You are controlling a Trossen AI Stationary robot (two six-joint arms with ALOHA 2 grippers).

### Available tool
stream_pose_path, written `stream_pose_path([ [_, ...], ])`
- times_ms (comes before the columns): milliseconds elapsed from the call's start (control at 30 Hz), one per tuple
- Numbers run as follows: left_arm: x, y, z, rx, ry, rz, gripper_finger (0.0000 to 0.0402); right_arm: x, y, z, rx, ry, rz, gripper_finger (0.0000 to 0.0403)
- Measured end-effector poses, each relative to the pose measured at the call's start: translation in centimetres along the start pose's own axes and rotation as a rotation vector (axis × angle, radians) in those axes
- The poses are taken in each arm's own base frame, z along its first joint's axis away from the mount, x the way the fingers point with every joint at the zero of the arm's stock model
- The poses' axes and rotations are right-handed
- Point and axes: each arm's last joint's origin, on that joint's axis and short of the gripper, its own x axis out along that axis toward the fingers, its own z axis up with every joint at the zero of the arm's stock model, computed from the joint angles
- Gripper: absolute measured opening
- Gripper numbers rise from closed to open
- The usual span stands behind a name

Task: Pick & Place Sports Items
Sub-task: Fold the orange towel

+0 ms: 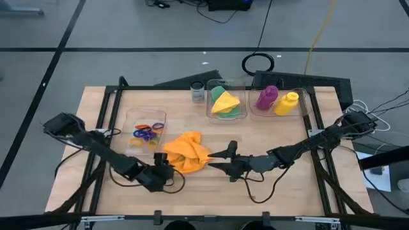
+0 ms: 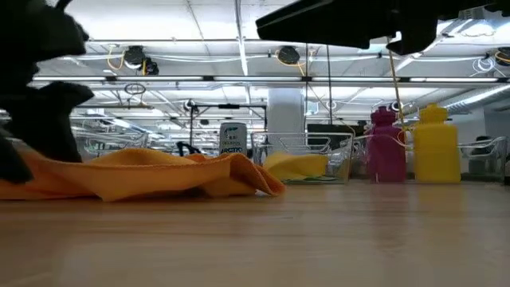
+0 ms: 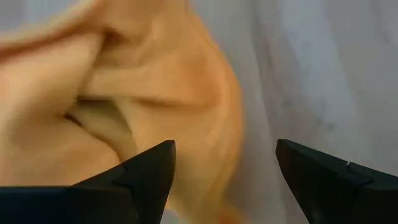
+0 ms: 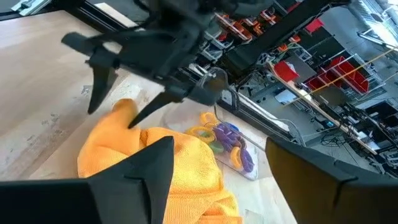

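Observation:
An orange cloth (image 1: 185, 152) lies crumpled on the table's middle, its folds resting on the wood (image 2: 159, 171). My left gripper (image 1: 166, 165) points steeply down at the cloth's near left edge and is open, one finger over the cloth (image 3: 155, 81) and one over bare table. My right gripper (image 1: 220, 158) hovers level just right of the cloth, open and empty. Coloured rings (image 1: 147, 132) lie in a clear box. Green and yellow cloths (image 1: 225, 102) fill a second box. Purple (image 1: 266, 97) and yellow (image 1: 287, 103) bottles stand in a third. My left gripper stands with its open fingers (image 4: 134, 119) astride the orange cloth's edge (image 3: 211, 155), coming from above at a slant. I cannot tell whether a fingertip touches the cloth.
A small labelled can (image 1: 197, 93) stands at the far edge beside the middle box (image 1: 211, 112). The rings' box (image 1: 163, 117) sits just beyond the orange cloth. Bare wood stretches along the near edge and at the right (image 1: 294, 172).

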Motion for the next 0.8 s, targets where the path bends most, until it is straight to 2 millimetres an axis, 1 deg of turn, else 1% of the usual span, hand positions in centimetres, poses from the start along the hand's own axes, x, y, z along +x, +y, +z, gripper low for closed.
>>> stream_pose_path([
  [100,0.8,-0.1,0.3,0.018,0.027,0.017,0.0234,0.0,0.0,0.0,0.0,0.001,0.0,0.0188],
  [167,1.0,-0.1,0.6,0.039,0.048,0.032,0.0234,0.0,0.0,0.0,-0.001,0.001,0.0,0.0188],
  [300,0.7,0.0,1.6,0.055,0.079,0.054,0.0233,0.0,0.0,0.0,-0.001,0.001,0.001,0.0187],
  [367,0.4,0.1,2.2,0.056,0.079,0.068,0.0221,0.0,0.0,0.0,-0.001,0.001,0.001,0.0187],
  [467,0.1,0.0,2.9,0.081,0.072,0.071,0.0175,0.0,0.0,0.0,-0.001,0.001,0.001,0.0187],
  [567,0.0,0.0,3.2,0.096,0.068,0.059,0.0111,0.0,0.0,0.0,-0.002,0.002,0.002,0.0187],
  [700,0.1,0.0,3.2,0.087,0.101,-0.011,0.0026,0.0,0.1,-0.1,-0.008,0.01,0.007,0.0187],
  [733,0.2,0.0,3.2,0.083,0.11,-0.03,0.0009,0.0,0.1,-0.1,-0.009,0.011,0.008,0.0187],
  [767,0.2,0.1,3.2,0.077,0.118,-0.046,0.0001,0.0,0.1,-0.2,-0.011,0.013,0.009,0.0187],
  [800,0.2,0.1,3.2,0.069,0.124,-0.057,0.0003,0.0,0.1,-0.2,-0.012,0.015,0.01,0.0187],
])
